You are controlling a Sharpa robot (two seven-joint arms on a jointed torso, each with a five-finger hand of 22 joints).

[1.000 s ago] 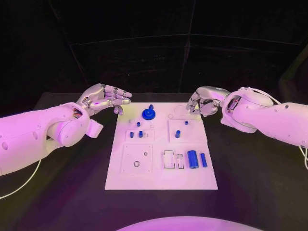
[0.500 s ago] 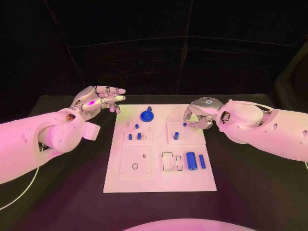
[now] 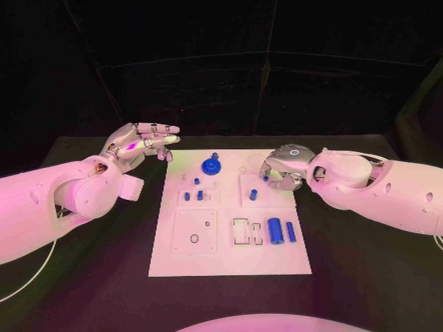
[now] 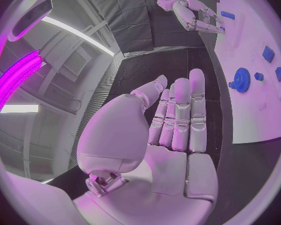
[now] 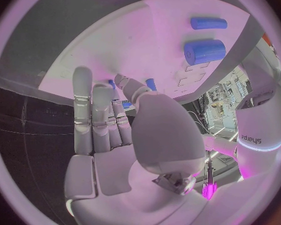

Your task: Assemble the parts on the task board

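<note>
The white task board (image 3: 232,249) lies mid-table. On it stand a blue gear (image 3: 212,166), small blue pegs (image 3: 192,196) and another peg (image 3: 252,196); a thick blue cylinder (image 3: 275,230) and a thinner one (image 3: 291,232) lie near its right edge. My right hand (image 3: 282,169) hovers over the board's far right part, fingers stretched out beside a small peg (image 3: 266,178) and holding nothing. The right wrist view shows both cylinders (image 5: 204,51) beyond the fingers (image 5: 84,110). My left hand (image 3: 142,142) hangs open off the board's far left corner, its fingers (image 4: 181,115) straight, the gear (image 4: 242,79) ahead.
Black table surface (image 3: 82,277) surrounds the board. Empty recesses, a round hole (image 3: 194,238) and rectangular slots (image 3: 241,230), mark the board's near half. Dark curtains stand behind the table.
My right hand has moved from beyond the board's far right corner inward over the board, close to the small peg. My left hand's fingers have kept their shape.
</note>
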